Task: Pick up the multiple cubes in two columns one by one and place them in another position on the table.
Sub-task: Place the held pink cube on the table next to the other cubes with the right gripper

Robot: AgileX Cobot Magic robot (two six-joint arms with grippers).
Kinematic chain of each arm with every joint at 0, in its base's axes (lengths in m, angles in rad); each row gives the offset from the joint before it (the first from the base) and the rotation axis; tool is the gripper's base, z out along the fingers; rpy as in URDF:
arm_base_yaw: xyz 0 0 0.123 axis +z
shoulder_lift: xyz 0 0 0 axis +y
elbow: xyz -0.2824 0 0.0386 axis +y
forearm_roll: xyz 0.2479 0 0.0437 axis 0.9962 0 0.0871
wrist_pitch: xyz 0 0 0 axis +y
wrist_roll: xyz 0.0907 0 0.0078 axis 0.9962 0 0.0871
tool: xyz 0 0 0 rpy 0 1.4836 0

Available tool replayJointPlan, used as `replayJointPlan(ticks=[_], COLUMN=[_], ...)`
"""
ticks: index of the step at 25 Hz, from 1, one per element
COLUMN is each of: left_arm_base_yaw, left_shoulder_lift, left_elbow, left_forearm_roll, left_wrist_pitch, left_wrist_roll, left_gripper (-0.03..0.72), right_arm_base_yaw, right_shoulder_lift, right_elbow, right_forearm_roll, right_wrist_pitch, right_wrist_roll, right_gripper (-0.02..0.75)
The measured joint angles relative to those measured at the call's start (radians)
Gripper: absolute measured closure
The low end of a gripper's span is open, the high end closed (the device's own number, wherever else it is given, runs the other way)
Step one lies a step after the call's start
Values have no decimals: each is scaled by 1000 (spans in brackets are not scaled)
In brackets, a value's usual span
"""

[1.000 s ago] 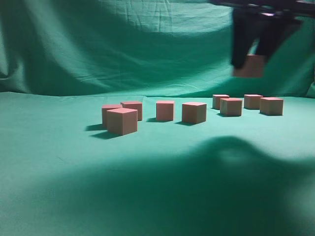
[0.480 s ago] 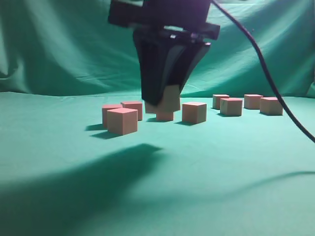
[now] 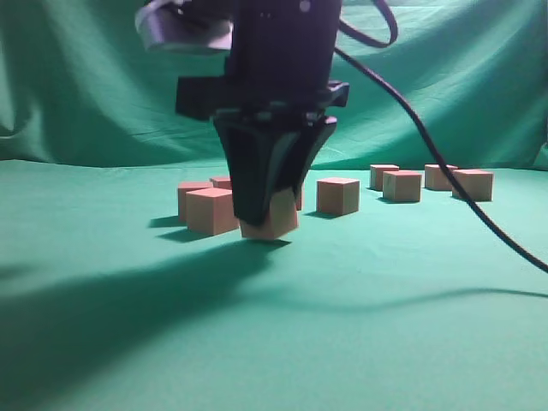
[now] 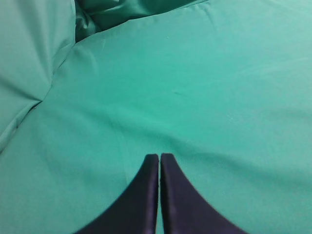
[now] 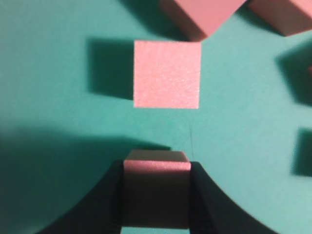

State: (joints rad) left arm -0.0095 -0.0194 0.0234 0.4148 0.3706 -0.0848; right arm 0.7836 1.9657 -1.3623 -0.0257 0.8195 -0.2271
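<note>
Currently: right gripper (image 3: 269, 224) clamped on one cube (image 3: 276, 217), low over the counter (image 3: 360, 325).
In the exterior view the held cube sits tilted between the black fingers (image 3: 248, 184), its lower edge at or just above the green cloth; contact can't be confirmed. A loose cube (image 5: 167, 73) lies just ahead of the gripper in the right wrist view, apart from the held one, with more cubes beyond and to the side. Exterior view shows a near group of cubes (image 3: 211, 211) just behind the gripper and a far group (image 3: 402, 185) well off to its right side. Left gripper (image 4: 159, 161) has its jaws together, holding nothing, above bare cloth.
</note>
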Motion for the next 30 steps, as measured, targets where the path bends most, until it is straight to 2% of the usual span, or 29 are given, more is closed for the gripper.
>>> replayJointPlan(ticks=[10, 15, 17, 22, 27, 30], left_arm_base_yaw=[0, 0, 0, 0, 0, 0], left_shoulder_lift=[0, 0, 0, 0, 0, 0], left_elbow=[0, 0, 0, 0, 0, 0], left_forearm_roll=[0, 0, 0, 0, 0, 0], left_wrist_pitch=[0, 0, 0, 0, 0, 0], left_wrist_roll=[0, 0, 0, 0, 0, 0], left_gripper=[688, 688, 688, 688, 688, 688], right_arm_base_yaw=[0, 0, 0, 0, -3, -49], right_shoulder_lift=[13, 20, 20, 20, -16, -69], right_elbow=[-2, -44, -111, -313, -444, -453], right_forearm_roll=[0, -2, -11, -66, -165, -206], right_wrist_pitch=[-10, 66, 145, 378, 406, 414], right_wrist_roll=[-24, -26, -26, -16, 38, 84], right_gripper=[477, 190, 118, 122, 122, 122])
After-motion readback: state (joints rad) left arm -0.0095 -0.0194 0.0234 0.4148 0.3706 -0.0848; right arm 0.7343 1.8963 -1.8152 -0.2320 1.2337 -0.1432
